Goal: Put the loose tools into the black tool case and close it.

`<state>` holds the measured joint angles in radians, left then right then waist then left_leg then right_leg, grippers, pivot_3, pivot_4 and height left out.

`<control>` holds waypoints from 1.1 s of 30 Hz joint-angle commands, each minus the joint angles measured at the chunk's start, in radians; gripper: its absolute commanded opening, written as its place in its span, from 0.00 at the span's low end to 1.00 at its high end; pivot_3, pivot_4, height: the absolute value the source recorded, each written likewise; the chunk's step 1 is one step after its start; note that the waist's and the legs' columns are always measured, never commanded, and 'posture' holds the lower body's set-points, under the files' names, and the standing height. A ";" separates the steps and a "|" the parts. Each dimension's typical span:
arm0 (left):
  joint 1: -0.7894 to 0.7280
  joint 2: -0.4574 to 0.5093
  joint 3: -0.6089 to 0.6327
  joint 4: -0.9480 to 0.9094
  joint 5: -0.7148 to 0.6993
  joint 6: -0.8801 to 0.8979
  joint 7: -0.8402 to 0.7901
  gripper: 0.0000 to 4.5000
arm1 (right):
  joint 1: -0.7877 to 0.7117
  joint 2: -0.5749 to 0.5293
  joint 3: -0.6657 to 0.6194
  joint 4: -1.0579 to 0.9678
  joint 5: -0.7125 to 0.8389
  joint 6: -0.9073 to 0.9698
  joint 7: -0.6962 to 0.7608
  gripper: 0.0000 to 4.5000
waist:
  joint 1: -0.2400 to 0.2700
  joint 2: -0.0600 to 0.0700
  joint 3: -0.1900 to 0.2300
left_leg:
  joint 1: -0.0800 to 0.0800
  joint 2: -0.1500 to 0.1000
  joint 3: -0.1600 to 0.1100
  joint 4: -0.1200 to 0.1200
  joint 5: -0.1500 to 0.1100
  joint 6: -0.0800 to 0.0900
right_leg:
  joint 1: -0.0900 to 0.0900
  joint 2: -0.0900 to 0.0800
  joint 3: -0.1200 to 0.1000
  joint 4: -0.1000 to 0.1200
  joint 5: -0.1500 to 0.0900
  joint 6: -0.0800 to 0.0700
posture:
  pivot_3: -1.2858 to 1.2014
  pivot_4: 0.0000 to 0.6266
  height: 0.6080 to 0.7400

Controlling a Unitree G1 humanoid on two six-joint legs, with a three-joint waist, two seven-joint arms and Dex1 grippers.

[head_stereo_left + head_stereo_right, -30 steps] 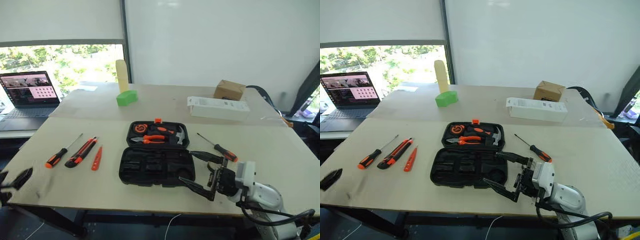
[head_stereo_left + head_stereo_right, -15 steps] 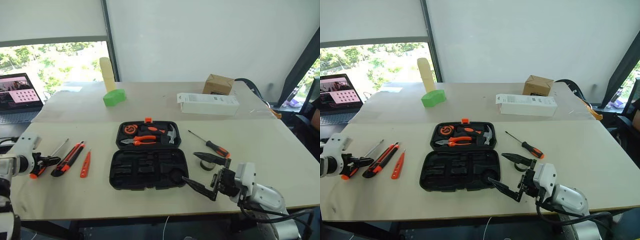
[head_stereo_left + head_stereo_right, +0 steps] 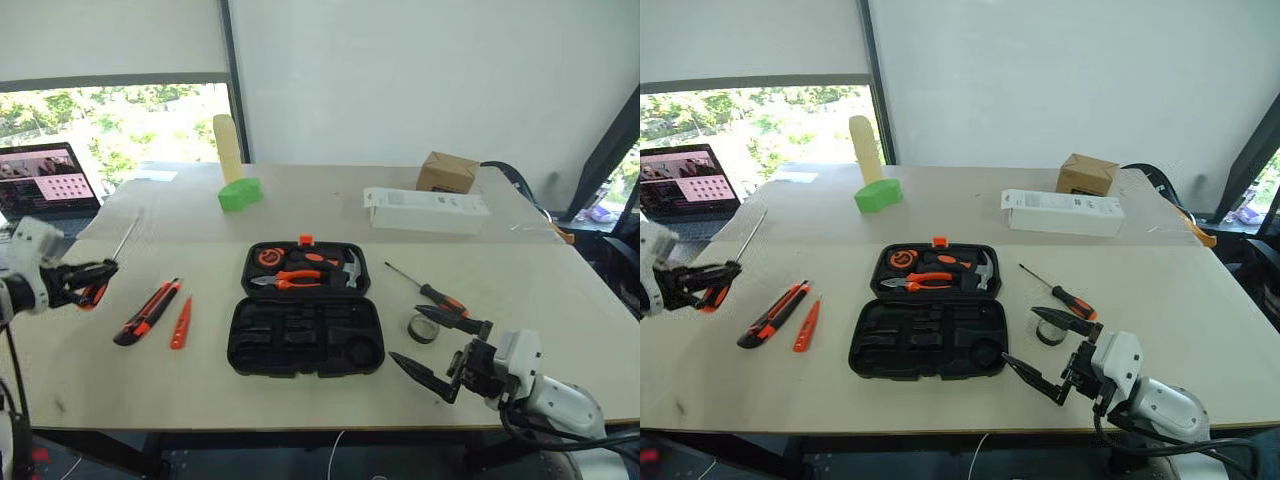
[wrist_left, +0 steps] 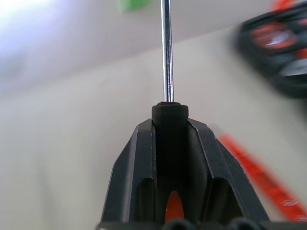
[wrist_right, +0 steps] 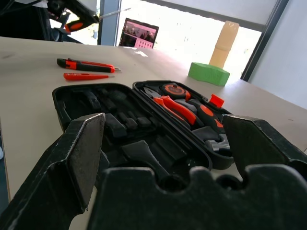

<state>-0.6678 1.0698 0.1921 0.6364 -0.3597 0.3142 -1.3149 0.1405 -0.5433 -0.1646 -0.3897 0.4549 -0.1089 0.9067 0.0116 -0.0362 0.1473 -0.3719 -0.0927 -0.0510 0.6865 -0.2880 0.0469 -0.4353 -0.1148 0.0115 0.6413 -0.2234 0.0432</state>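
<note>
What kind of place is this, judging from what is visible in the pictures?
Probably an office or lab room used for testing: a long plain worktable below a white wall, an open laptop beside a window with trees outside, and cardboard boxes at the back.

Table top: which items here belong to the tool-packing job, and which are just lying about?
Job items:
- black tool case, open
- screwdriver in the left hand, lifted off the table
- second screwdriver
- utility knife
- slim orange tool
- black tape roll

Lying about:
- laptop
- green block
- white carton
- brown box
</note>
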 commanded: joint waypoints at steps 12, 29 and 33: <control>-0.223 -0.300 -0.542 -0.408 0.334 -0.011 -0.034 0.10 | 0.118 -0.039 -0.123 -0.086 0.027 -0.010 -0.023 1.00 | -0.017 0.001 0.001 | -0.001 0.001 0.001 0.008 -0.002 0.003 | 0.003 0.003 0.003 0.000 0.000 0.001 | 0.52 0.24 1.00; -0.260 -0.471 -0.632 -0.281 0.499 -0.075 0.046 0.10 | 0.169 -0.001 -0.094 -0.159 0.001 -0.004 -0.108 1.00 | -0.007 0.001 0.001 | -0.003 0.000 0.002 0.010 -0.002 0.002 | 0.001 0.003 0.003 0.000 0.000 0.001 | 0.52 0.24 1.00; -0.263 -0.472 -0.652 -0.271 0.552 -0.092 0.067 0.10 | 0.177 0.002 -0.088 -0.176 -0.002 0.001 -0.124 1.00 | -0.006 0.001 0.001 | -0.003 0.000 0.002 0.010 -0.002 0.002 | 0.002 0.003 0.003 0.000 0.000 0.001 | 0.52 0.24 1.00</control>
<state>-0.9044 0.5962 -0.4531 0.3676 0.1647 0.2402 -1.2556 0.3159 -0.5427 -0.2445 -0.5236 0.4511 -0.1063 0.7956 0.0055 -0.0353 0.1479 -0.3744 -0.0924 -0.0493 0.6961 -0.2898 0.0491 -0.4338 -0.1120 0.0150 0.6413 -0.2232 0.0442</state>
